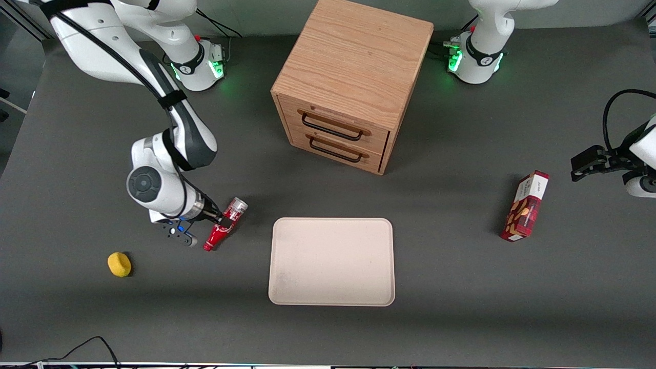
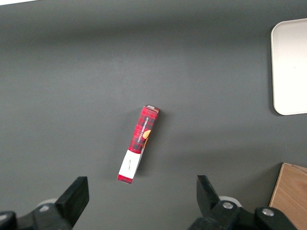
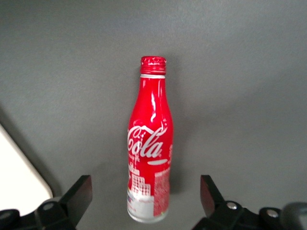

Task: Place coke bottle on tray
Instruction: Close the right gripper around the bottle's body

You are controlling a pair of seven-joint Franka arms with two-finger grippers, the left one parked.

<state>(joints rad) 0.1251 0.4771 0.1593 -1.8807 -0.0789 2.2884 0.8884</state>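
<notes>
We see slim red coke bottle, white script, silvery base, lying below gripper's spread fingers, beside tray.

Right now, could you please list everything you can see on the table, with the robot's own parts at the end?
slim red coke bottle with white script: one, red with silvery base, lying on the table beside the tray, below one claw's fingers
flat cream rectangular tray: one, beige, in front of the drawers
oak two-drawer cabinet: one, light wood
red-and-white snack box: one, toward the parked arm's end
small yellow round object: one, toward the working arm's end
claws: two, one open above the bottle
</notes>
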